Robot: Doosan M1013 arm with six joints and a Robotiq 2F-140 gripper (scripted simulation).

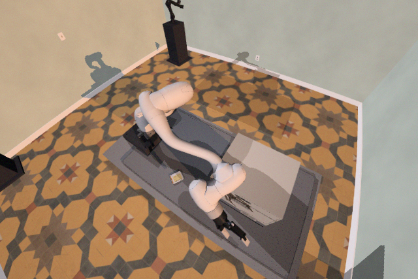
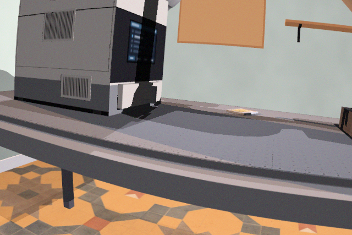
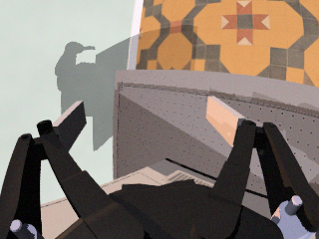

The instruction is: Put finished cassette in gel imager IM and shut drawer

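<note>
The cassette FINISHED (image 1: 176, 176) (image 2: 241, 110), pale with a yellow top, lies flat on the deck (image 1: 148, 172) (image 2: 227, 152), between the arm's base and the imager. The gel imager IM (image 1: 270, 171) (image 2: 64, 56) is a large grey-white box with a dark screen panel. Its pale drawer front (image 2: 126, 96) is low on the front face and looks shut; the glass and corner marks are hidden. My gripper (image 1: 236, 237) (image 3: 147, 109) is wide open and empty, at the imager's side and away from the cassette. It is not in the exterior view.
The deck has a raised rim (image 1: 215, 241) (image 2: 198, 167). The white arm (image 1: 182, 144) reaches over the deck from its dark base (image 1: 143, 142), its wrist beside the imager's front. A dark pedestal (image 1: 175, 41) with a small arm stands by the far wall.
</note>
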